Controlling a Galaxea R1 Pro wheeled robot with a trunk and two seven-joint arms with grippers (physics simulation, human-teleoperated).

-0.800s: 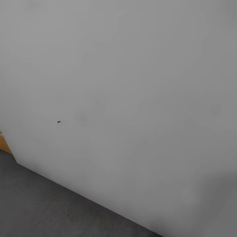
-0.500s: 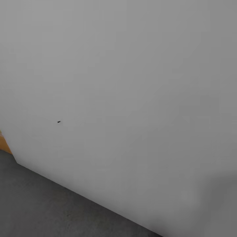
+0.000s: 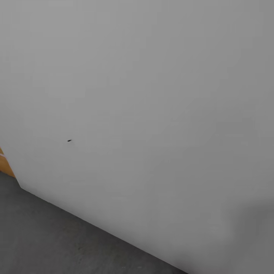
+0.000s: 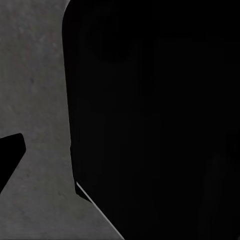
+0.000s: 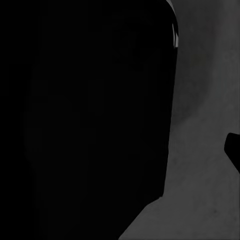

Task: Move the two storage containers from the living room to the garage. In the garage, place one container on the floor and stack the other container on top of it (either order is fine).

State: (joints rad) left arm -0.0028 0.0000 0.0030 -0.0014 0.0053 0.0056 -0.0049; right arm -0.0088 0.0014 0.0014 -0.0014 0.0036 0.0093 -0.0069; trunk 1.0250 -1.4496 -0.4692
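The two storage containers are out of view. A plain pale grey-white garage wall (image 3: 144, 106) stands close in front of me in the head view. The dark grey speckled concrete floor (image 3: 45, 239) runs along its foot at the lower left. The same floor (image 4: 35, 90) shows in the left wrist view beside a large black shape (image 4: 155, 115), and again (image 5: 205, 150) in the right wrist view beside another black mass (image 5: 85, 115). A small black tip (image 4: 10, 155) juts in at one edge. Neither wrist view lets me read how the jaws stand.
A thin orange-tan sliver (image 3: 4, 165) pokes out past the wall's end at the far left edge; I cannot tell what it is. A tiny dark speck (image 3: 69, 140) marks the wall. A soft shadow (image 3: 255, 236) darkens the wall's lower right.
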